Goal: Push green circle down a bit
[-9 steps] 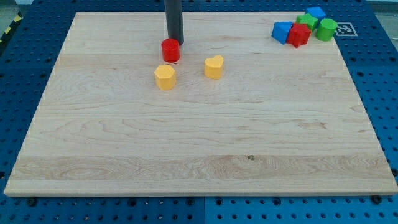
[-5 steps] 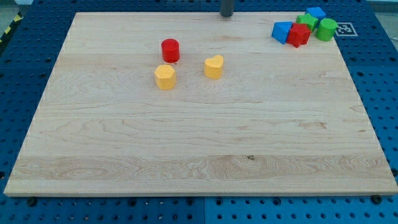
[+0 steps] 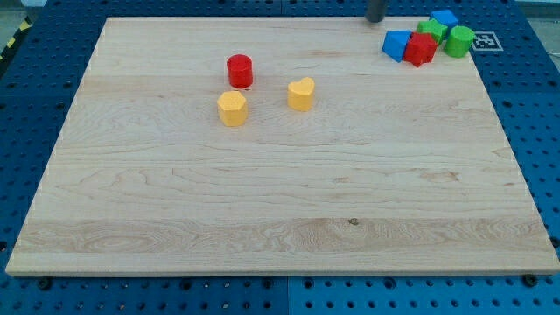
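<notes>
The green circle (image 3: pixel 458 41) sits at the view's top right corner of the wooden board (image 3: pixel 280 201), at the right end of a tight cluster. My tip (image 3: pixel 375 18) is at the view's top edge, left of that cluster and apart from it, roughly 95 px left of the green circle. The cluster also holds a blue block (image 3: pixel 397 44), a red block (image 3: pixel 421 49), a second green block (image 3: pixel 430 30) and a second blue block (image 3: pixel 444 17).
A red cylinder (image 3: pixel 240 71) stands at the upper left of centre. Below it are a yellow block (image 3: pixel 232 108) and a yellow heart-like block (image 3: pixel 301 94). The board lies on a blue perforated table (image 3: pixel 534 105).
My tip left the red cylinder, went to the view's top edge and moved right along it toward the cluster. No block has moved.
</notes>
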Tool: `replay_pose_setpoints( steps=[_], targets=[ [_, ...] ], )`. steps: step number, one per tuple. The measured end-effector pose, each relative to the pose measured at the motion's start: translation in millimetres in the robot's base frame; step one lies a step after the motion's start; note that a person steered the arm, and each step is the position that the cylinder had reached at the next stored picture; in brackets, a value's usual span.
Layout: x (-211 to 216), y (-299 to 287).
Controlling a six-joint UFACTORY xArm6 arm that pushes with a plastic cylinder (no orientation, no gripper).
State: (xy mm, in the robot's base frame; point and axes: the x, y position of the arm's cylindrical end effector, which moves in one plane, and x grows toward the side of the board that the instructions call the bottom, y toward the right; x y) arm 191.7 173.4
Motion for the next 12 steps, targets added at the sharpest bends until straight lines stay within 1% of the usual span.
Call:
replay_pose_setpoints(
  steps=[2, 3, 4, 5, 6, 7, 8, 9, 10, 11, 12],
  targets=[
    [0, 4],
    [18, -22],
    [49, -62],
    [68, -62],
    [109, -60],
    [151, -36],
    [169, 33],
    [170, 104],
    [162, 160],
    [117, 172],
    [55, 172]
  ],
)
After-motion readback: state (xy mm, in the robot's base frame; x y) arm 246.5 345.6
